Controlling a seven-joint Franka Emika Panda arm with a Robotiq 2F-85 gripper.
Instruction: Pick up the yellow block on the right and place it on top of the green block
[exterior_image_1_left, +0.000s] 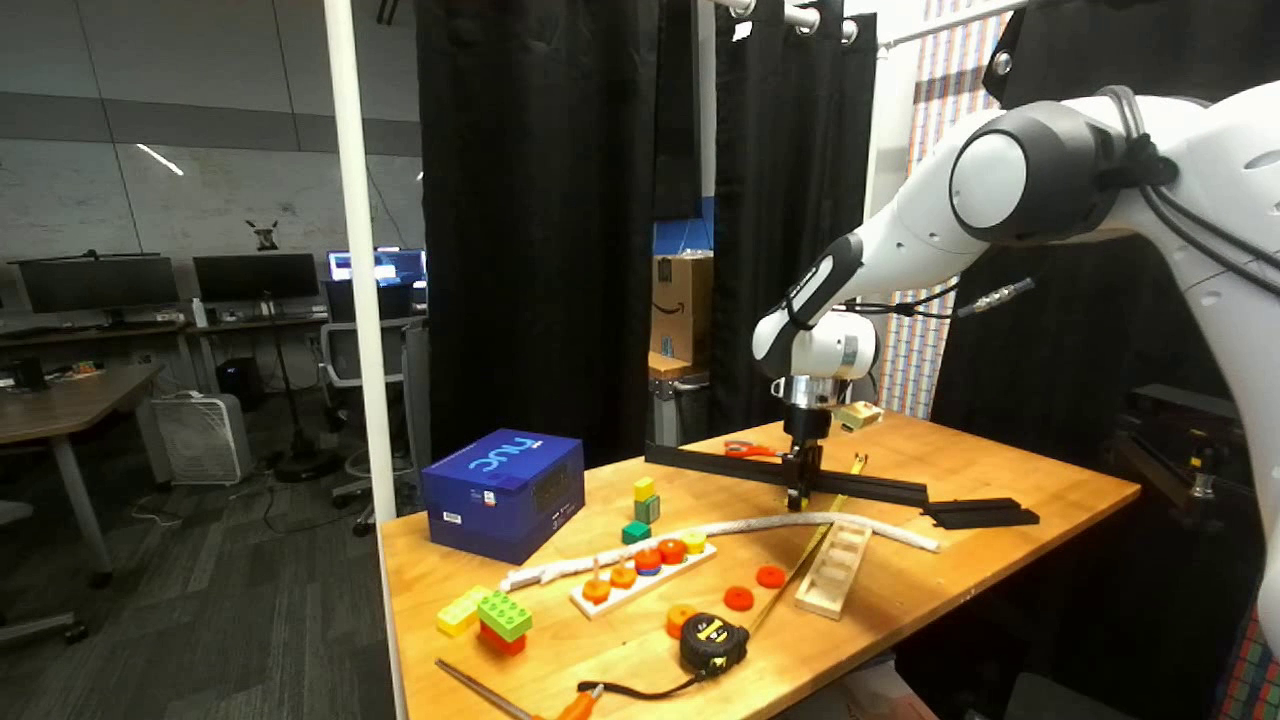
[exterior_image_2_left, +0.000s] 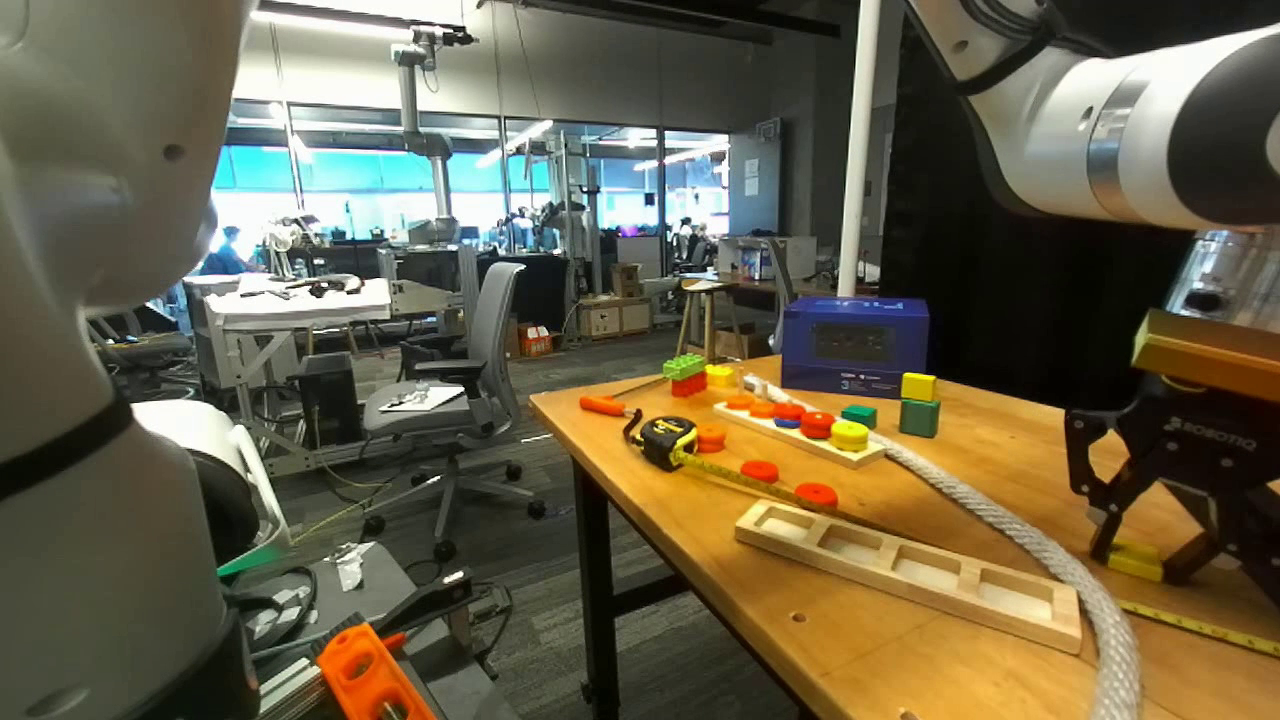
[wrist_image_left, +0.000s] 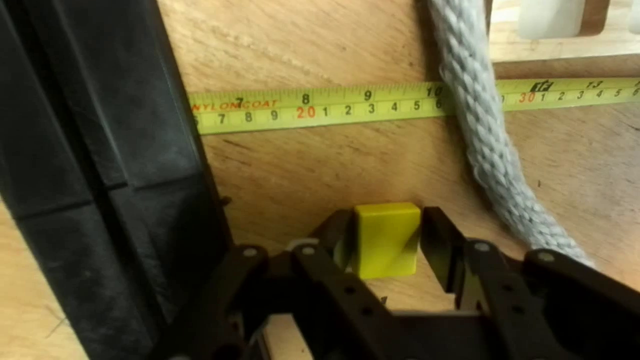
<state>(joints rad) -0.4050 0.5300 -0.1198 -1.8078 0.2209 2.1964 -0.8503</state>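
Wrist view: pincer (wrist_image_left: 390, 232) closing on the yellow block (wrist_image_left: 388, 247), one finger each side. Can't tell if the block is touching the tabletop (wrist_image_left: 320, 165). Tape blade (wrist_image_left: 325, 109) crosses at the block's 12 o'clock, rope (wrist_image_left: 472, 100) at 1 to 3, black bars (wrist_image_left: 135, 120) at 9 to 10.

In an exterior view, green block (exterior_image_1_left: 635, 533) sits at the pincer's 8 to 9 o'clock; taller green cube (exterior_image_1_left: 648, 510), at its 1 o'clock, carries another yellow cube (exterior_image_1_left: 644, 489).

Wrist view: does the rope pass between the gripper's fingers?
No, the yellow block is what sits between the fingers; the rope curves past outside them.
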